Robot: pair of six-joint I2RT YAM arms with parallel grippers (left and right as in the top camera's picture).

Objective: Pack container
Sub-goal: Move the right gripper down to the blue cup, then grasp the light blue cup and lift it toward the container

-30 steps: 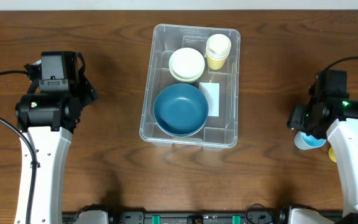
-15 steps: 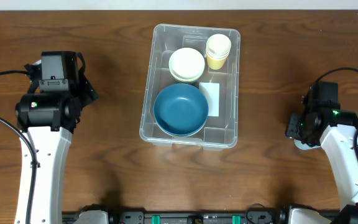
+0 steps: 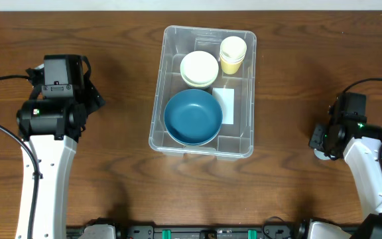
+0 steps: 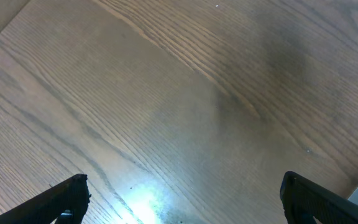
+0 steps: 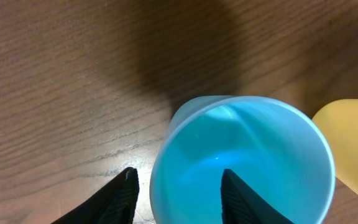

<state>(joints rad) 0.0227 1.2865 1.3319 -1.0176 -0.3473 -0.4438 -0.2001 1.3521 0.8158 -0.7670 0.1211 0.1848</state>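
container (image 3: 159, 86) — white label (image 3: 224, 105) (text illegible), blue bowl (image 5: 241, 162)

Overhead: bright, even light falling from above; desk (image 3: 111, 172) grain reading sharp; faint soft shadows lying beside the arms toward the near edge; the container (image 3: 158, 113) casting a thin shadow along its near side.
Left wrist: white glare spreading on the wood low in frame; a broad dim patch darkening the upper right; left tool's fingers (image 4: 70, 196) blurring.
Right wrist: blue cup (image 5: 241, 162) glowing, slightly soft; dark shadow pooling beyond it.
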